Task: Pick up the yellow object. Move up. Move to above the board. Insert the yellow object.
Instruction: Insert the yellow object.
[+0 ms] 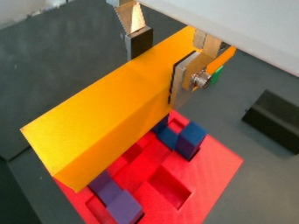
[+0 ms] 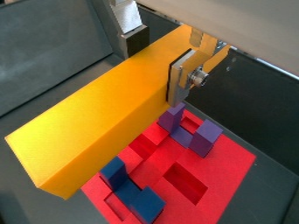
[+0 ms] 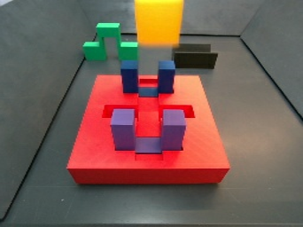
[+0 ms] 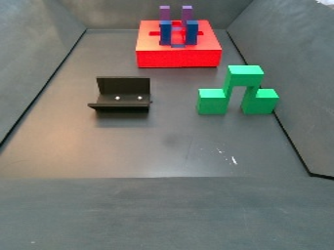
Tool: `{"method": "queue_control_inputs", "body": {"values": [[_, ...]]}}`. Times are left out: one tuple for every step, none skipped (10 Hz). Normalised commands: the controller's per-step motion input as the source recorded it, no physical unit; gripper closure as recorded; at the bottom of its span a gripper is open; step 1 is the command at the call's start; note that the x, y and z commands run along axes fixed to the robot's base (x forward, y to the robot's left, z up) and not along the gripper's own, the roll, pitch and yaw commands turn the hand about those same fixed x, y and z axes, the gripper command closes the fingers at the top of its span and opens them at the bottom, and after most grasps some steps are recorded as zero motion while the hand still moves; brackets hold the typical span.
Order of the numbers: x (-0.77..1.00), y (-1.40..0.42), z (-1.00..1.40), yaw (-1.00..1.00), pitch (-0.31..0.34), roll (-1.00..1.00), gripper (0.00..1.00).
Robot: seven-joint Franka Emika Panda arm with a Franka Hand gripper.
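My gripper (image 1: 162, 63) is shut on the yellow object (image 1: 105, 122), a long yellow-orange bar clamped across its width between the two silver fingers; both wrist views show this (image 2: 158, 61). The bar (image 2: 100, 122) hangs above the red board (image 1: 222, 171), over its blue posts (image 1: 187, 140) and purple posts (image 1: 117, 197). In a side view the bar is held level, its near end (image 3: 158, 22) showing above the board (image 3: 95, 151), clear of the posts. The gripper itself is above that frame. In a side view the board (image 4: 156, 57) lies far back; the bar is out of view there.
The black fixture (image 4: 120, 96) stands on the grey floor apart from the board, also seen in a side view (image 3: 196, 56) and a wrist view (image 1: 274, 118). A green stepped block (image 4: 237, 90) lies beside it (image 3: 106, 40). Dark walls enclose the floor.
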Motion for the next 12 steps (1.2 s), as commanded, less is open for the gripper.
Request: {"method": "queue_control_inputs", "body": {"values": [[0.0,-0.23,-0.85,0.09,-0.121,0.01,1.0],[0.06,-0.05,-0.77,0.01,-0.124,0.0,1.0],[0.12,0.0,-0.7,-0.11,-0.064,0.12,1.0],[0.09,0.0,-0.72,-0.18,-0.057,0.14,1.0],[0.03,0.0,-0.7,-0.18,-0.036,0.15,1.0],[0.0,0.0,-0.58,-0.14,-0.024,0.09,1.0],[0.0,0.0,-0.53,-0.13,-0.013,0.07,1.0],[0.0,0.0,-0.47,-0.12,-0.009,0.04,1.0],[0.0,0.0,-0.29,-0.02,0.0,0.0,1.0],[0.0,0.0,-0.11,0.0,0.0,0.0,1.0],[0.0,0.01,0.01,0.14,-0.01,-0.11,1.0],[0.0,0.0,0.0,0.15,-0.017,-0.06,1.0]]}}
